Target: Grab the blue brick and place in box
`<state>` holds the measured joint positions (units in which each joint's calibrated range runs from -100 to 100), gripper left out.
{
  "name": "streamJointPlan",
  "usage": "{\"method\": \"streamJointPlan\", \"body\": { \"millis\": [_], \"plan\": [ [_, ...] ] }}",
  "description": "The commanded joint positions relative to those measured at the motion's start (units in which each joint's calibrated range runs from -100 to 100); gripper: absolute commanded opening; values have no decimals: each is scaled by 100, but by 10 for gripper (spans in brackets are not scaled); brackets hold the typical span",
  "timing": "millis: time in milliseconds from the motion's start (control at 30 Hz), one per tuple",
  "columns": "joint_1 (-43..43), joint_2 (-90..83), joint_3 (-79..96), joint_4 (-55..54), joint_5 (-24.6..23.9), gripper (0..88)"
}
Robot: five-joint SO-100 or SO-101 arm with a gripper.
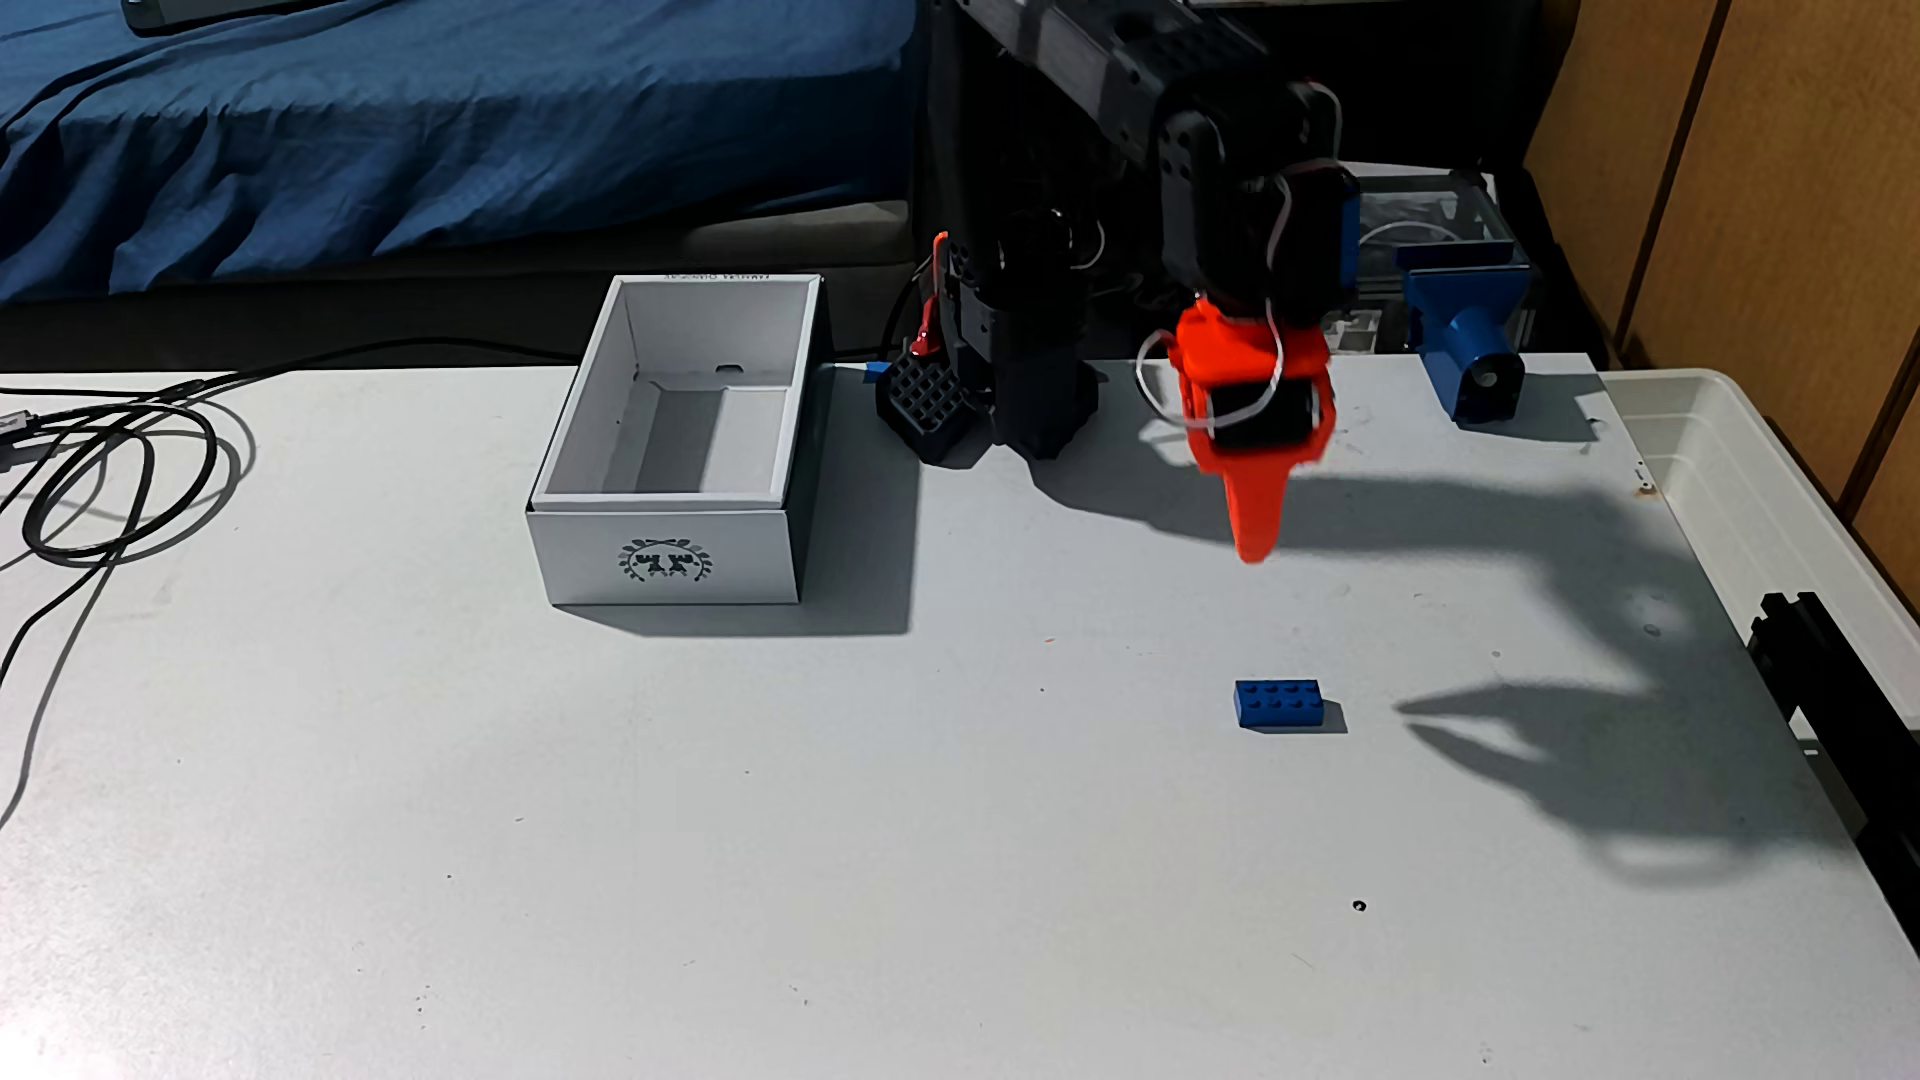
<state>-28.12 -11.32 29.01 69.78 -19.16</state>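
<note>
Right of the frame's centre, one blue brick lies flat on the white table, directly below the orange gripper, apart from it. Whether the pointed plastic jaws are parted, I cannot tell. One white cardboard box stands open, upper left of the brick.

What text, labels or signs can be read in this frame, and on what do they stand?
No text is legible.
Box, front: a dark wreath-like emblem; any lettering in it is too small to read.
Box, far rim: a line of small print, blurred, seemingly upside down, unreadable.
Blue brick: no readable marking.
</note>
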Motion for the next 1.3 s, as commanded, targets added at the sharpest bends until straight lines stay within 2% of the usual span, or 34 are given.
{"method": "streamJointPlan", "body": {
  "millis": [0,333,533,867,933,1100,1267],
  "plan": [
    [3,409,-523,31,-34,12],
    [-167,857,-1206,-3,24,9],
    [-175,865,-1215,-55,461,12],
    [-323,1128,-1082,-12,540,18],
    [-346,1246,-1082,-12,540,41],
    [-316,1297,-967,40,540,174],
    [-123,1263,-869,40,535,196]
  ]
}}
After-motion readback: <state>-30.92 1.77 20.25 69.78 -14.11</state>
